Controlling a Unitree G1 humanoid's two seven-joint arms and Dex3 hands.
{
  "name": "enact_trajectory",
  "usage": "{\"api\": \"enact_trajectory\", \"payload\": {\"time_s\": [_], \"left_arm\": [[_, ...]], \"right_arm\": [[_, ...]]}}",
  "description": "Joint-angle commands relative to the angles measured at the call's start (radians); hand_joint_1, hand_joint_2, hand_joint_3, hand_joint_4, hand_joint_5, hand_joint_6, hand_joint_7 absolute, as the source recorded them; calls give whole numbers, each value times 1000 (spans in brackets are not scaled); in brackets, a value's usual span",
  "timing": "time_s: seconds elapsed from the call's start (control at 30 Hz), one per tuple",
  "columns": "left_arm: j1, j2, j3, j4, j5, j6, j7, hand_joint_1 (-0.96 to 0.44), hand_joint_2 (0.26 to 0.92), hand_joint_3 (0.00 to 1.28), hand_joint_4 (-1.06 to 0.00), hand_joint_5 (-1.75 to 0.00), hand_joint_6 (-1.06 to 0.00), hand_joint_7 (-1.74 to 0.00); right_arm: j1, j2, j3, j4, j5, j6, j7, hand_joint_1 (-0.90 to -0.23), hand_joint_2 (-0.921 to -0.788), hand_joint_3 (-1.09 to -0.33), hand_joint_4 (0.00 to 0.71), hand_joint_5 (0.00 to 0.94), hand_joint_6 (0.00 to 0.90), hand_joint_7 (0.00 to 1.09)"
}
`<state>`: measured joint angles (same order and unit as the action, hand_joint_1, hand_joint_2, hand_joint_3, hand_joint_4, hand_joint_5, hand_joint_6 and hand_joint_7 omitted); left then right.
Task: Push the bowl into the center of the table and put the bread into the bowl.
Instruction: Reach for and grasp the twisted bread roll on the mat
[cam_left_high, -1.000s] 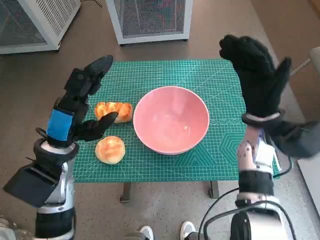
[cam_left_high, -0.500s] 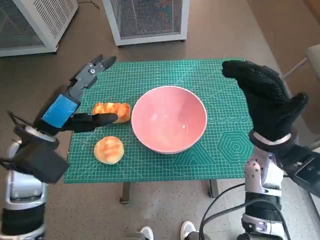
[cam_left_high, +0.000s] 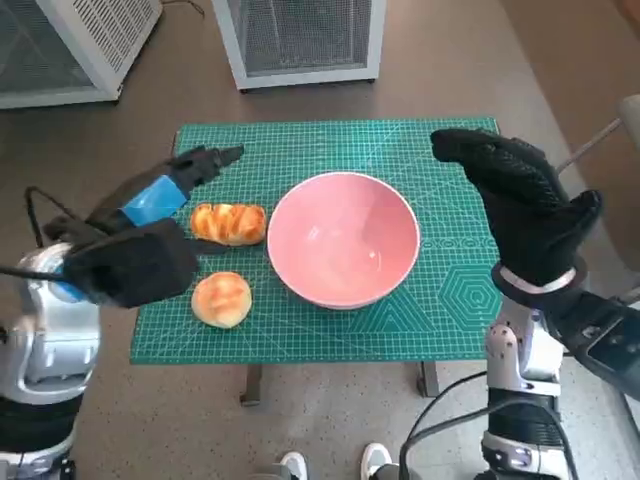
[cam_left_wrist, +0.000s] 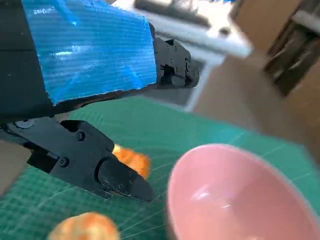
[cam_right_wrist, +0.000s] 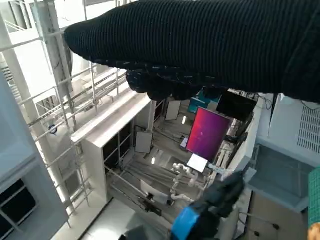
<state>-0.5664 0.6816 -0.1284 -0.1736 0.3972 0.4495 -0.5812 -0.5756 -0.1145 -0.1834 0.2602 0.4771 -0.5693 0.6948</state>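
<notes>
Head view with both wrist views. The pink bowl (cam_left_high: 342, 238) sits upright on the green mat (cam_left_high: 300, 150) that covers the worktop, near the mat's middle and slightly toward the robot's right; it is empty. Judged from this placing, the push step appears done or nearly done.

Two pieces of bread lie on the mat at the robot's left of the bowl. The long roll (cam_left_high: 228, 223) lies just beside the bowl's rim, whether touching or not cannot be told. The round bun (cam_left_high: 221, 299) lies nearer the robot, apart from the bowl. Neither is in the bowl, so the second step is not yet done.

The left hand (cam_left_high: 160, 195) hovers over the mat's left edge, beside the long roll. Its fingers are extended and spread from the thumb, and it holds nothing; the left wrist view shows thumb and fingers (cam_left_wrist: 172, 65) apart, with roll, bun and bowl beneath them. The right hand (cam_left_high: 525, 205) is raised above the mat's right side, near the bowl but not on it, its gloved fingers spread and empty.

What is left, by this reading: close the left hand on a piece of bread, lift it over the rim, and release it into the bowl. The long roll is the closer candidate.
</notes>
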Motion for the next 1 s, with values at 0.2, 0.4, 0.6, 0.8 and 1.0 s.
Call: {"api": "enact_trajectory", "payload": {"time_s": [0.2, 0.4, 0.6, 0.8, 1.0], "left_arm": [[-75, -3, -88, 124, 82, 33, -7, 70, 749, 15, -127, -8, -305, -55], [-127, -26, -126, 253, 95, -7, 8, 60, 750, 16, -135, -7, -309, -43], [-199, -62, -189, 412, 136, -23, 22, 57, 754, 18, -132, -2, -315, -36], [-238, -90, -214, 520, 160, -41, 45, 45, 755, 20, -131, -1, -320, -31], [-270, -115, -235, 620, 179, -60, 68, 43, 756, 20, -131, -1, -323, -26]], "right_arm": [[21, -3, 3, 4, -2, 15, -11, -398, -921, -445, 495, 2, 166, 648], [25, -3, 5, -1, -1, 20, -15, -398, -921, -445, 495, 2, 165, 651], [30, -3, 7, -6, 0, 24, -19, -398, -921, -445, 495, 1, 163, 654], [33, -3, 7, -7, 0, 26, -20, -397, -921, -446, 495, 1, 161, 656], [35, -2, 6, -7, -1, 26, -22, -397, -921, -446, 495, 1, 160, 658]]}}
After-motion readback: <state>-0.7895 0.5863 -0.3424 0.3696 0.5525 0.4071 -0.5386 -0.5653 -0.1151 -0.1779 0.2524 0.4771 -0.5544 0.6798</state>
